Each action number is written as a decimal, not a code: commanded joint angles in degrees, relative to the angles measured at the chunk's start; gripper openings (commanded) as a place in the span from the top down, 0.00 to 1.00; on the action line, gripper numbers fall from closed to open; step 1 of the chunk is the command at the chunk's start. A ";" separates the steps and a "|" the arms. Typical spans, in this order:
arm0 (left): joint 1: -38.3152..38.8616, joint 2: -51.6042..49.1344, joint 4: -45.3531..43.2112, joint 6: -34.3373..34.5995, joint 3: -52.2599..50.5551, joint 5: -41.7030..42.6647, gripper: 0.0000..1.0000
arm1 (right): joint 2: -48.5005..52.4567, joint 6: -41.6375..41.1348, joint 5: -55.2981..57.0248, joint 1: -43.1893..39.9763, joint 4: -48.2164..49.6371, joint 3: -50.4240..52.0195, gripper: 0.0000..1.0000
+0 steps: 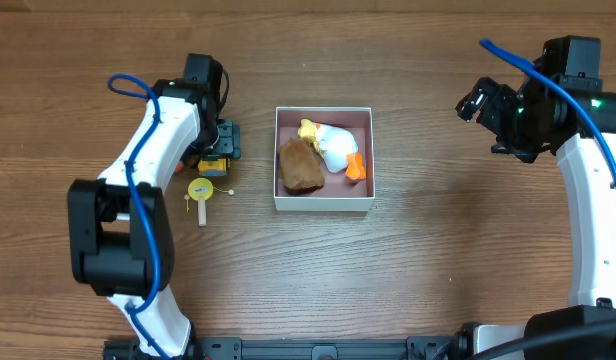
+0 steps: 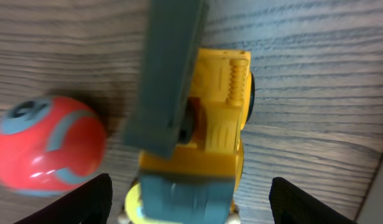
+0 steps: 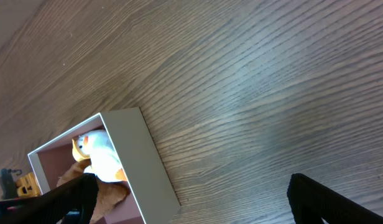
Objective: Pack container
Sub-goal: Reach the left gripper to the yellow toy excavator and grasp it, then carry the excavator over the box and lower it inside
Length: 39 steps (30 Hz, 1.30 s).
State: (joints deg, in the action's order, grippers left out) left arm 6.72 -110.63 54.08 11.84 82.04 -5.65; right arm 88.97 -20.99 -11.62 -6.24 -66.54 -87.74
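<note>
The container [image 1: 324,204], a white-walled square box with a pink inside, sits at the table's middle. It holds a brown plush toy [image 1: 300,167] and a white duck toy [image 1: 335,146] with orange and yellow parts. My left gripper [image 1: 220,142] is open, low over a yellow toy digger [image 2: 219,118] with a grey-blue arm. Its fingers [image 2: 191,205] stand wide on either side of the digger. My right gripper [image 1: 476,100] is open and empty, raised to the right of the container. Its wrist view shows the container's wall [image 3: 138,155] and the duck [image 3: 104,155].
A red and blue ball [image 2: 48,146] lies just beside the digger. A yellow round toy on a stick [image 1: 201,190] lies in front of the left gripper. The table is wood-grained.
</note>
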 commanded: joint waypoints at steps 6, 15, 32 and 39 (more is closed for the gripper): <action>-0.07 -4.87 -0.57 -2.60 -0.31 1.68 0.29 | -1.75 -0.28 -0.04 -0.07 0.20 -0.79 0.00; 0.04 -4.59 -0.61 -3.32 0.02 1.70 0.48 | -1.75 -0.28 -0.04 -0.07 0.20 -0.79 0.00; 0.48 11.85 0.55 -6.54 2.56 12.15 0.54 | -1.75 -0.28 -0.04 -0.07 0.20 -0.79 0.00; 8.63 21.64 1.53 -3.08 5.51 17.05 0.56 | -1.75 -0.28 -0.04 -0.07 0.20 -0.79 0.00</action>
State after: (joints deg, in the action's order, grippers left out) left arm 9.69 -94.48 55.77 6.94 83.72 6.96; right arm 88.97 -20.97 -11.62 -6.24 -66.54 -87.74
